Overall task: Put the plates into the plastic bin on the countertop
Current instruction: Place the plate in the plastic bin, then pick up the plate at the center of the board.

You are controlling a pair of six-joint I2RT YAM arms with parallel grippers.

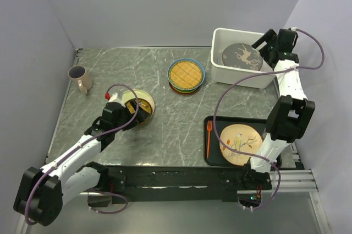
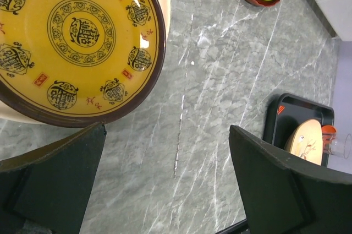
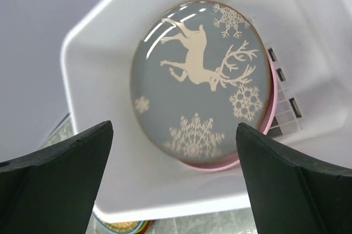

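Observation:
The white plastic bin (image 1: 220, 63) stands at the back right of the countertop (image 1: 165, 129). Inside it lies a dark grey deer plate (image 1: 242, 56) on top of a pink plate (image 3: 268, 118). My right gripper (image 1: 262, 47) hovers open over the bin's right side, above the deer plate (image 3: 201, 80), with nothing between its fingers. A stack of plates (image 1: 186, 75), yellow lattice with a blue rim uppermost, sits mid-table. My left gripper (image 1: 140, 112) is open just beside a yellow patterned plate (image 2: 77, 36) with a dark rim, which rests on a pale plate.
A mug (image 1: 80, 78) stands at the far left. Front right, a black tray (image 1: 214, 159) holds a cream plate (image 1: 239, 141) and an orange fork (image 1: 209, 137). Walls enclose the back and sides.

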